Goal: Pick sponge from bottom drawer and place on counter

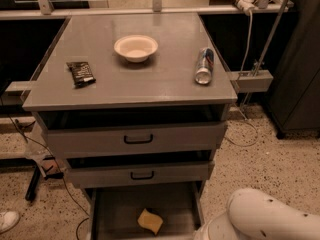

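Observation:
The yellow-tan sponge (150, 221) lies on the floor of the open bottom drawer (120, 214), right of its middle. Above it are two shallower grey drawers with black handles, both slightly open. The counter (150, 76) is the flat grey top of the cabinet. Only a white rounded part of my arm (265, 216) shows at the bottom right, to the right of the bottom drawer. The gripper itself is out of view.
On the counter stand a white bowl (136, 48) at the back middle, a dark snack packet (81, 73) at the left and a can lying on its side (204, 65) at the right. A metal frame with cables (250, 39) stands to the right. A white shoe (7, 220) is at the lower left.

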You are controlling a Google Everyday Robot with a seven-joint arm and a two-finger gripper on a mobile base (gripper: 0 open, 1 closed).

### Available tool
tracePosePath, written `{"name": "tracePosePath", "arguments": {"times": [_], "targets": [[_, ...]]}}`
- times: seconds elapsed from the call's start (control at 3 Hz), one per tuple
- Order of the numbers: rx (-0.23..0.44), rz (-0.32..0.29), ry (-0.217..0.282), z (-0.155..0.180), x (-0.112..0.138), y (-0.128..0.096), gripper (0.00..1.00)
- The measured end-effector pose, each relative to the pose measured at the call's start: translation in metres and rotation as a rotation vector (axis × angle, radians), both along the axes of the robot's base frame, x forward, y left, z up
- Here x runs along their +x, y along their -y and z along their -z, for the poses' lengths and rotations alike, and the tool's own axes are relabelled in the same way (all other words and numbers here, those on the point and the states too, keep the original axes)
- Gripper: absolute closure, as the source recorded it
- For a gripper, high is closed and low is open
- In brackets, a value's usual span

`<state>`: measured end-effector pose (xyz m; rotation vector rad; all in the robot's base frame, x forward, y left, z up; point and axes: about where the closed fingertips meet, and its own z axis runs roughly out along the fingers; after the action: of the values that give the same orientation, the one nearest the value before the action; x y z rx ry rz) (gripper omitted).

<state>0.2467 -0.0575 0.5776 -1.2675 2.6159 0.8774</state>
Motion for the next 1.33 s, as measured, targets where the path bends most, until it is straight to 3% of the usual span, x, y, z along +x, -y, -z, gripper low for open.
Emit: {"name": "tracePosePath", "arguments": {"times": [0.33,0.67,1.0,1.33], "targets": [[0.025,-0.004,-0.044,0.031,0.011,-0.018,0.0],[0.029,-0.008,-0.052,0.032,0.008,-0.019,0.0],[0.083,0.015,-0.041,0.048,0.019,-0.036,0.0],[0.142,0.149,-0.006,0.075,0.043,-0.046,0.0]]}}
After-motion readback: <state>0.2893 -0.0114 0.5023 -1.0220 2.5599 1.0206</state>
